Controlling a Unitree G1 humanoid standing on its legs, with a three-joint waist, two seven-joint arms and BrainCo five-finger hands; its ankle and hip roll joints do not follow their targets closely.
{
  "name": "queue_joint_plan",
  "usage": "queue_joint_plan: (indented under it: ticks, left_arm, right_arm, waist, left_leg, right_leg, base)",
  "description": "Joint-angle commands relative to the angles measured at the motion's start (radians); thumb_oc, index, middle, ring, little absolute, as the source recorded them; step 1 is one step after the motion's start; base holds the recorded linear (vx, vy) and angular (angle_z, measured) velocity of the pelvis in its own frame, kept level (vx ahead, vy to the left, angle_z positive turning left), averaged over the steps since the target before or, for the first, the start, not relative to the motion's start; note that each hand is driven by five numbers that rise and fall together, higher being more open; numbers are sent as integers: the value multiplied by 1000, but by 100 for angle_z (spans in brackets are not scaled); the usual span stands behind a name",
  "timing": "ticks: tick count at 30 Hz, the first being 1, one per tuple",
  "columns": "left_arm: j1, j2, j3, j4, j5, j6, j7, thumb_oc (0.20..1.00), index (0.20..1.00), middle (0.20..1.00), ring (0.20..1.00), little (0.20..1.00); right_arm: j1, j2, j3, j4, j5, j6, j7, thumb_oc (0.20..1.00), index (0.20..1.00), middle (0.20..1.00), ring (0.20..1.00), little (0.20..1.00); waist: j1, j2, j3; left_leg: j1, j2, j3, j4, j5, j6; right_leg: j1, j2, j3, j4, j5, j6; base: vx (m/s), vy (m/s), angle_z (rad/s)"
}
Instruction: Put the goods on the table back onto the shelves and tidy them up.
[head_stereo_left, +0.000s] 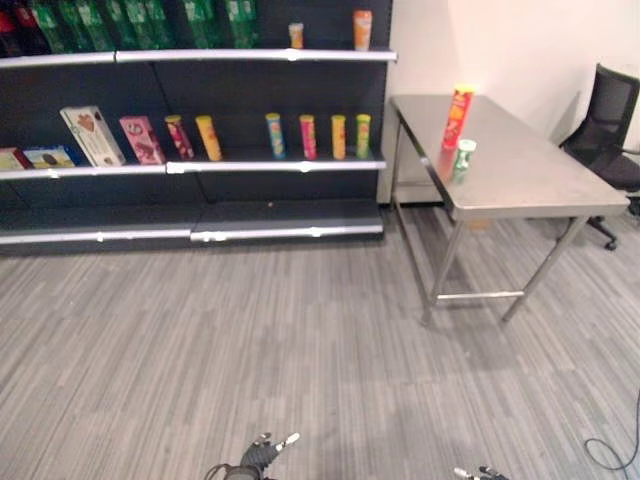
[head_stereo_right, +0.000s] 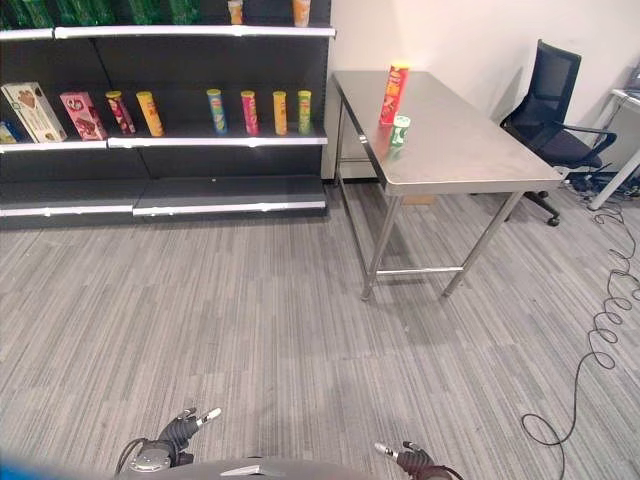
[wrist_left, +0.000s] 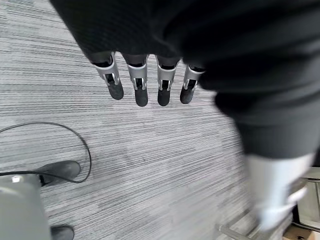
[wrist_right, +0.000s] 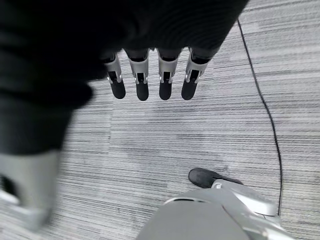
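tall red snack tube (head_stereo_left: 458, 117) and short green can (head_stereo_left: 464, 157) sit near the steel tabletop's (head_stereo_left: 530, 180) left edge, well away from both hands: left hand (wrist_left: 145, 80) and right hand (wrist_right: 150, 77) hang straight-fingered, holding nothing.

Even, bright indoor light falls from above. The steel table (head_stereo_right: 450, 150) shows a soft sheen and mirrors the tall red can (head_stereo_right: 393, 93) standing on it. A faint shadow lies under the table. In the wrist views the thumbs blur.

The steel table (head_stereo_right: 470, 160) bears a red canister (head_stereo_right: 393, 93) and green can (head_stereo_right: 400, 131).
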Motion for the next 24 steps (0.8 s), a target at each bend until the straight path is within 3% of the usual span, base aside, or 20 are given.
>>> queue_joint_plan:
  ticks: [1,13,19,24]
  left_arm:
    - [-73,2,1,47,-26,-31,0,1000,1000,1000,1000,1000]
    - [-69,-20,-22,120,46,-13,-2,1000,1000,1000,1000,1000]
    - [-71,-8,-23,122,64,-8,2,1000,1000,1000,1000,1000]
    - [-77,2,13,94,-6,-16,9,1000,1000,1000,1000,1000]
  right_arm:
    - [-72,-14,36,34,0,-27,-4,1000,1000,1000,1000,1000]
    - [-88,-6,84,31,-64,-21,-4,1000,1000,1000,1000,1000]
    - [-105,-5,87,18,-68,-16,-2,1000,1000,1000,1000,1000]
    - [-114,-9,74,18,-59,-15,-3,1000,1000,1000,1000,1000]
  waist:
    - [-19,-4,30]
    - [-12,1,28]
    - [-7,11,43]
    - [5,29,78]
  left_leg:
    - [64,-14,28,5,-132,-16]
    - [63,-18,24,5,-138,-7]
    - [31,-39,11,5,-140,22]
    - [25,-52,3,5,-148,56]
  right_leg:
    - [10,-17,-24,-8,-80,67]
    - [7,-18,-12,-8,-76,70]
    - [-28,-29,15,-8,-40,81]
    - [-153,-49,6,226,-75,112]
  base:
    - [0,0,0]
    - [8,23,-1]
    - [24,128,-15]
    - [30,137,-18]
